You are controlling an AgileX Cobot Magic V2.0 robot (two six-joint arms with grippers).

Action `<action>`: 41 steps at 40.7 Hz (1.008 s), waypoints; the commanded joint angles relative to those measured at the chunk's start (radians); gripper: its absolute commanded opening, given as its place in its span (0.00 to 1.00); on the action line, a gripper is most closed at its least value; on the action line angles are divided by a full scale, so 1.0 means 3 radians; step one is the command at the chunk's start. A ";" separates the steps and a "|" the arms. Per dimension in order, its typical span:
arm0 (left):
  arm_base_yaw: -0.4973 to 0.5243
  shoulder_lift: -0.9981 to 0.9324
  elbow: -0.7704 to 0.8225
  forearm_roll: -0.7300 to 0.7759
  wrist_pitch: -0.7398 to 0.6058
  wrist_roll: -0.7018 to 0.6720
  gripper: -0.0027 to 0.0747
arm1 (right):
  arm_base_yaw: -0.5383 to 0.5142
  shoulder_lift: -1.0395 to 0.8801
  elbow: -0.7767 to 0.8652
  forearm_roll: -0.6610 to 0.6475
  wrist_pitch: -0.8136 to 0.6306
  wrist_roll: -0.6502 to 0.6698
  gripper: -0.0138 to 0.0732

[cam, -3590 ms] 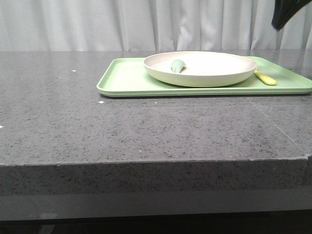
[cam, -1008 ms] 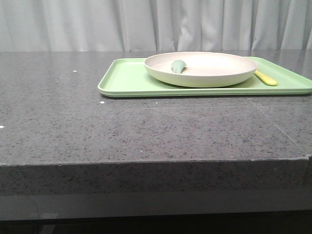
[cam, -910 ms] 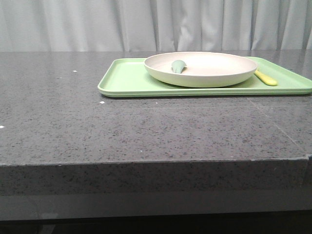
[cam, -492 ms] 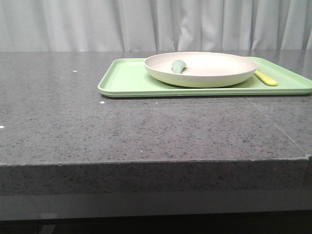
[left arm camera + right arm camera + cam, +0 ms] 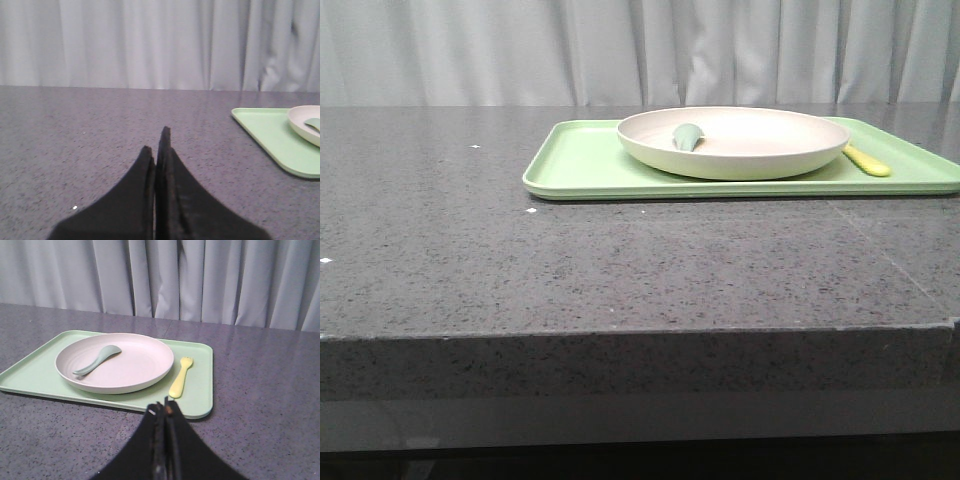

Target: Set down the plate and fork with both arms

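1. Right end effector [image 5: 163,412]: fingers pressed together, grasping nothing, poised well above the desk [image 5: 260,390], back from the tray's near edge.
2. Left end effector [image 5: 158,150]: likewise clenched and empty, over bare desk, with the tray [image 5: 272,142] off to its right.
3. Fork [image 5: 180,377]: lies flat on the tray [image 5: 30,375], just beside the plate's right rim, apart from it. Its long axis runs roughly away from the right end effector, tines at the far end, handle end nearest. It sits ahead of that end effector and a little to its right, so the right arm is the nearer one.
4. Plate [image 5: 114,362]: rests on the tray, with a grey-green spoon [image 5: 97,360] lying inside it.
5. Front view: neither arm in frame. Fork [image 5: 866,159] is partly hidden behind the plate [image 5: 734,142], so its tines probably cannot be checked there.
6. Judgement: both items appear placed.
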 commanded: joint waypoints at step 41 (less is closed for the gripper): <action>0.0284 -0.0319 0.0558 0.0000 -0.0334 0.0009 0.01 | 0.0003 0.0032 -0.0079 -0.0048 -0.0276 -0.0023 0.02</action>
